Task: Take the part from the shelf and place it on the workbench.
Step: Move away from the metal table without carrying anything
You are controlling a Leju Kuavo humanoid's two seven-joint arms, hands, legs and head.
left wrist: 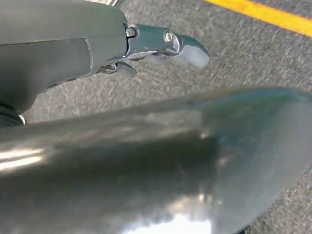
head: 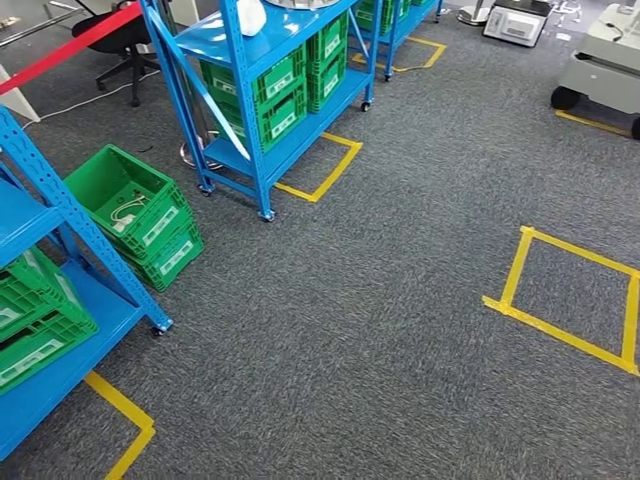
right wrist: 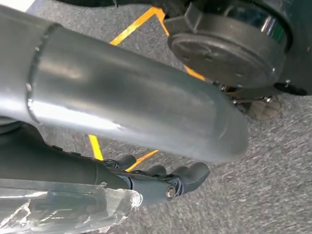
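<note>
Looking down over the grey carpet (head: pixel 362 330), the head view is showing a blue shelf (head: pixel 238 90) at 11 o'clock, which is carrying green crates (head: pixel 281 95) on its lower levels. A second blue shelf (head: pixel 47 190) is standing at 8 o'clock, and two stacked green crates (head: pixel 140 215) are standing flat on the floor just beside its post. A square of yellow tape (head: pixel 519 268) is lying at 3 o'clock, well apart from both shelves, and a grey wheeled machine (head: pixel 604 70) is sitting at 1 o'clock.

The left hand (left wrist: pixel 73 53) is hanging above the carpet with its dark fingers (left wrist: pixel 184 48) stretching out straight, apart from the thick grey thumb (left wrist: pixel 147 161) and with only floor between them.

The right hand (right wrist: pixel 110 180) is also hanging over the carpet and a strip of yellow tape. A crinkled clear plastic wrap (right wrist: pixel 66 209) is lying against its underside, just behind the loosely curving fingers (right wrist: pixel 191 173). I cannot tell whether this wrap is holding the part, or whether the hand is clamping it.
</note>
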